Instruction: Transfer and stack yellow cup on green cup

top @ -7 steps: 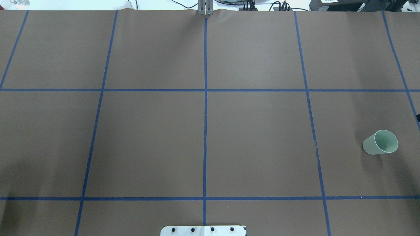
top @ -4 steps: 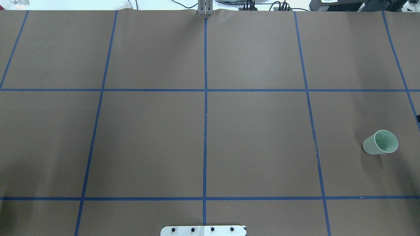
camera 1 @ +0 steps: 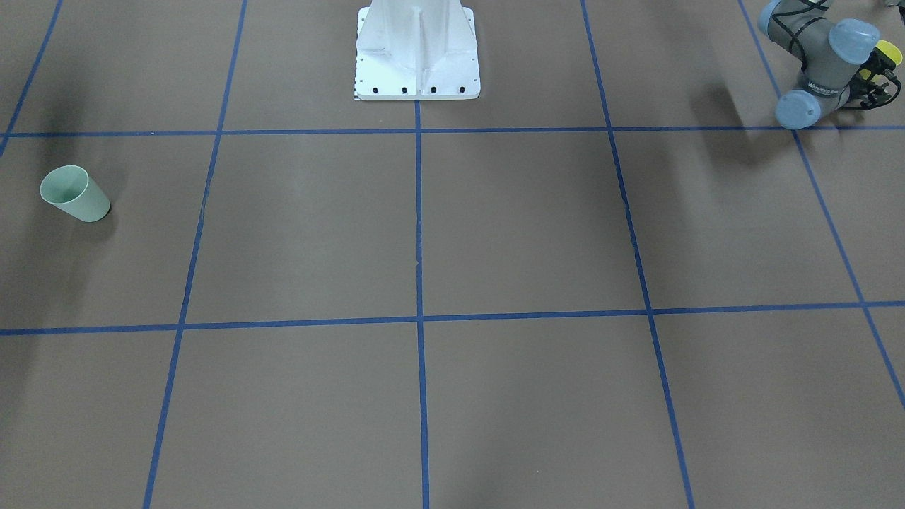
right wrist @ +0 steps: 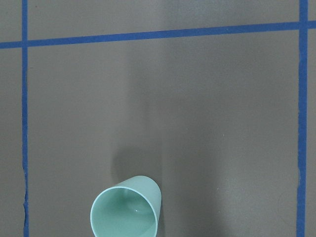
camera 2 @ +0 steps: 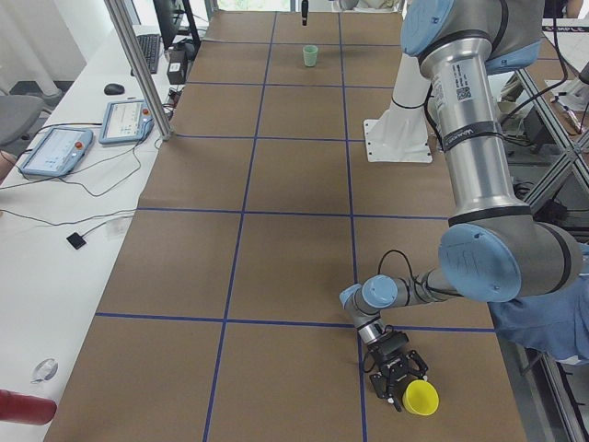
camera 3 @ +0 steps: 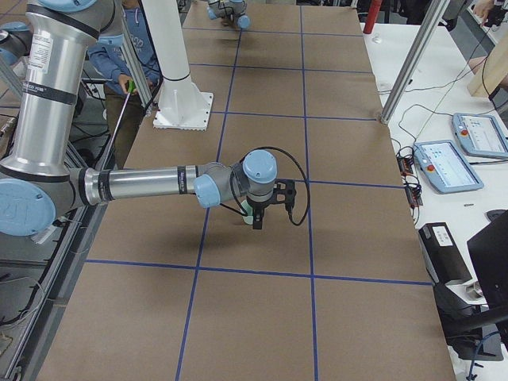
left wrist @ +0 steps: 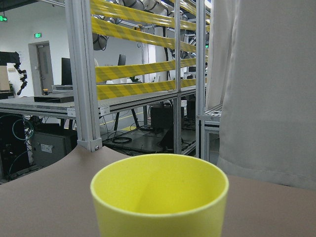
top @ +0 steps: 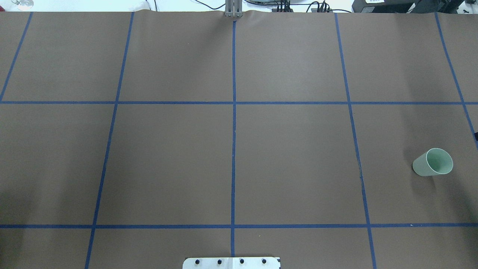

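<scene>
The yellow cup (camera 2: 422, 398) stands upright near the table's near-left corner; it fills the bottom of the left wrist view (left wrist: 160, 197) and shows as a yellow sliver in the front view (camera 1: 887, 51). My left gripper (camera 2: 400, 373) lies low and level right beside it; its fingers are wide open. The green cup (top: 433, 162) stands upright at the far right (camera 1: 74, 194), low in the right wrist view (right wrist: 126, 210). My right gripper (camera 3: 258, 218) hangs pointing down over it; it is open.
The brown table cover carries a blue tape grid (top: 233, 112). The white robot base (camera 1: 417, 49) stands at the middle of the robot's edge. A side bench with control tablets (camera 2: 55, 152) and cables runs along the far edge.
The green cup has not moved. A faint shadow at the overhead view's lower left has faded a little.
</scene>
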Controlling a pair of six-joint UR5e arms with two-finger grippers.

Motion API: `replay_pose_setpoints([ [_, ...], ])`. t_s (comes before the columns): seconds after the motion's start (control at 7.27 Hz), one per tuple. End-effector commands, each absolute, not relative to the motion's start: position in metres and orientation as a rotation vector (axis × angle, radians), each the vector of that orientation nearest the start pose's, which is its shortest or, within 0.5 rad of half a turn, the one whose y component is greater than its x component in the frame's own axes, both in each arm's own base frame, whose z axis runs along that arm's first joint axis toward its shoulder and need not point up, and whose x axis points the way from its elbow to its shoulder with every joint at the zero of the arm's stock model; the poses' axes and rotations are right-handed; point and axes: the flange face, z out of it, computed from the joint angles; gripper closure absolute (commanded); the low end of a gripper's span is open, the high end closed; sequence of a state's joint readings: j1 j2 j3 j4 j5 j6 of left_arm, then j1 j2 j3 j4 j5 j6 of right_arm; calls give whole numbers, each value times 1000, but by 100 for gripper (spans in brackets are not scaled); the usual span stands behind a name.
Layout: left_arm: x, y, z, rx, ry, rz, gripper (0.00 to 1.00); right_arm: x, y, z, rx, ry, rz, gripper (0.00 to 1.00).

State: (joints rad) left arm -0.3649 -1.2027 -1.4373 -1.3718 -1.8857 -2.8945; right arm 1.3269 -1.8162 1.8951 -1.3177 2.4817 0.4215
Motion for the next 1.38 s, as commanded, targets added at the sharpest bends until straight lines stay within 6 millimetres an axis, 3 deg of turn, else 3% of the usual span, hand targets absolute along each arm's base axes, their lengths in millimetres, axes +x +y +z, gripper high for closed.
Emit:
replay_pose_setpoints([
  [0.0, 158, -163, 888, 45, -883, -1702, 0, -44, -403, 568, -3, -953, 16, 0],
  [0.14, 159, -161, 889, 50, -879, -1704, 6, -44, -403, 567, -2, -954, 15, 0],
  [0.41, 158, -160, 891, 60, -885, -1708, 39, -44, -402, 566, -5, -959, 16, 0],
  [0.69, 143, -153, 896, 77, -904, -1689, 43, -43, -401, 562, 0, -964, 14, 0],
  [0.96, 107, -144, 905, 89, -918, -1583, 42, -43, -401, 562, -3, -964, 19, 0],
  [1.24, 96, -158, 911, 178, -775, -1453, 42, -44, -401, 562, -6, -963, 21, 0],
])
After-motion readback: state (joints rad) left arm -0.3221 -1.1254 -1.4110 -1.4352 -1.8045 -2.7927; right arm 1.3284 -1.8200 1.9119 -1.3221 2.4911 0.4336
